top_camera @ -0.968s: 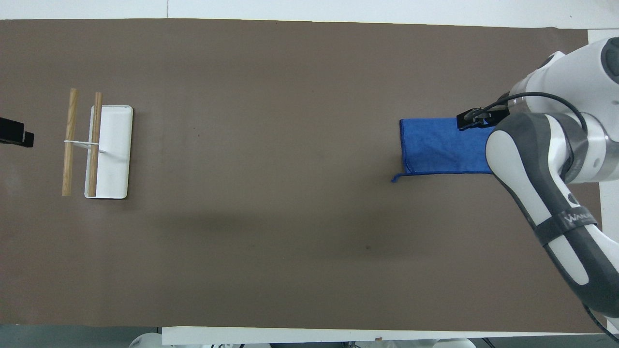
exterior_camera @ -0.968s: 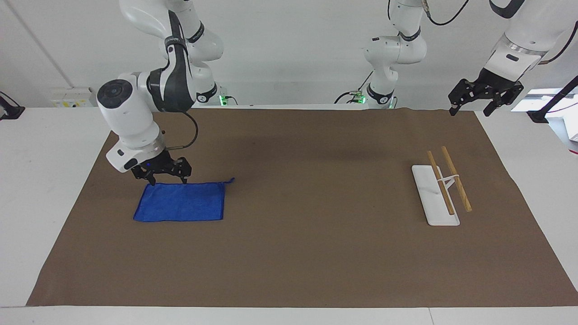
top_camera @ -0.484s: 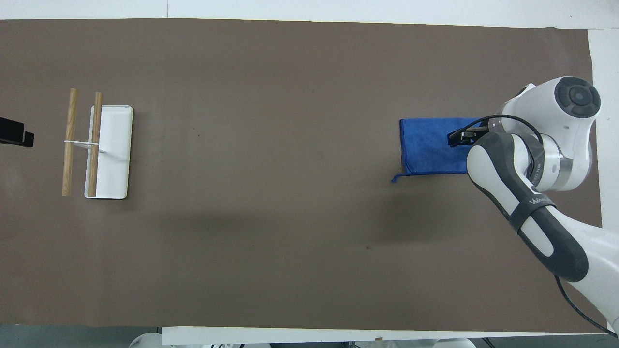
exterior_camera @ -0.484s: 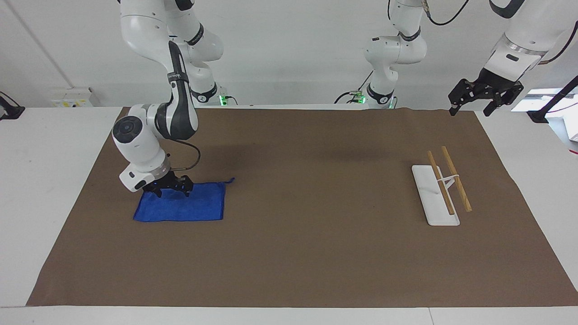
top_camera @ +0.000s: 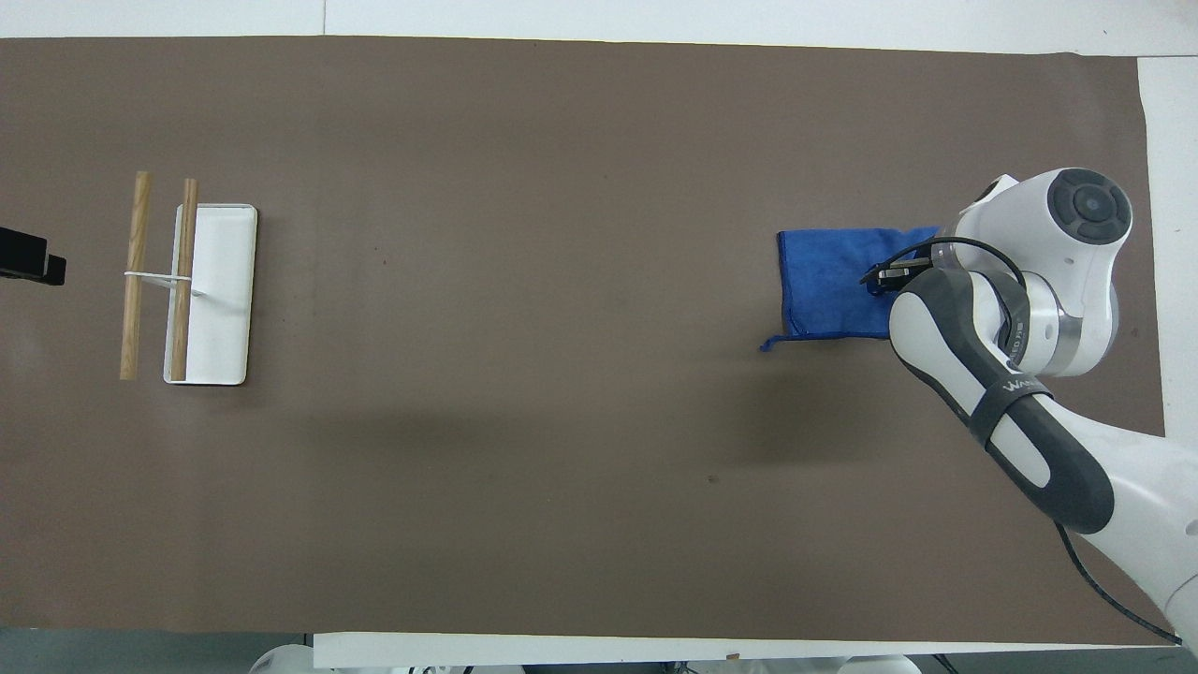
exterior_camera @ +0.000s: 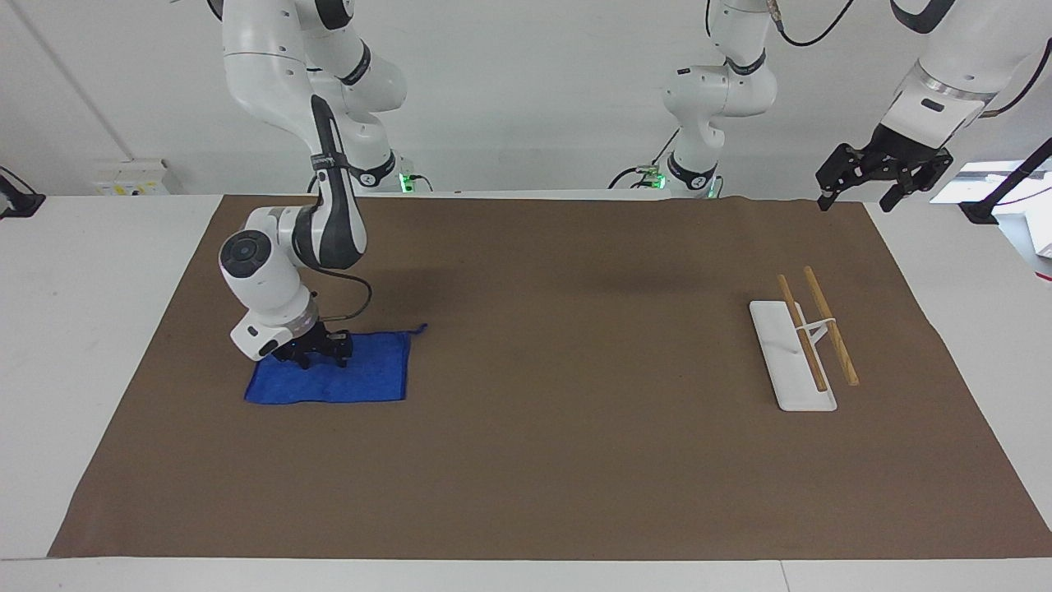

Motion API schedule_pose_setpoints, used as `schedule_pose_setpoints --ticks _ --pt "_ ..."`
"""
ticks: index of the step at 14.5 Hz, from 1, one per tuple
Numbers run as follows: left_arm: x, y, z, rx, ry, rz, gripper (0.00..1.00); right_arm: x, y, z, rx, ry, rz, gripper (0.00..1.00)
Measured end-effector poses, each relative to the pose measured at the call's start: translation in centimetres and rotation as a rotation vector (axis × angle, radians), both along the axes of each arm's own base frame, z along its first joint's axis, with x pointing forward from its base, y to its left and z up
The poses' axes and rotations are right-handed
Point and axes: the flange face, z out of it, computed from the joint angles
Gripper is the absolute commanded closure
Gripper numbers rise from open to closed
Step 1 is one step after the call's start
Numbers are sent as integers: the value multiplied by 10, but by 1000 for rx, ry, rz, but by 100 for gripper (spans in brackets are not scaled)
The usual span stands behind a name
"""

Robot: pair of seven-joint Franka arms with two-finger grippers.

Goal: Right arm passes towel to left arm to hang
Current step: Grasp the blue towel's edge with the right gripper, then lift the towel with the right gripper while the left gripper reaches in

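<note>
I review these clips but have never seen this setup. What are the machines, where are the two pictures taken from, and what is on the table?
Two white robot arms work at a table covered by a brown mat. One picture faces the robots from across the table; the other looks down from above the table. The right gripper is down on the blue towel, which lies flat at its end of the table. The left gripper waits, raised and open, over the mat's corner near the rack, a white base with two wooden bars. Nothing is lifted yet.
</note>
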Motion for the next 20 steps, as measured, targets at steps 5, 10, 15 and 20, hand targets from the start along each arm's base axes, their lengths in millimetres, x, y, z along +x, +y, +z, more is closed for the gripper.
schedule_pose_setpoints --ticks 5,10,15,20 --pt "0 0 0 0 0 0 0 1 3 2 0 -2 12 100" --pt "0 0 0 0 0 0 0 24 39 55 65 60 23 100" --pt "0 0 0 0 0 0 0 34 86 135 291 132 -138 100" --pt "0 -4 0 -2 0 -8 0 22 162 157 523 277 -416 100"
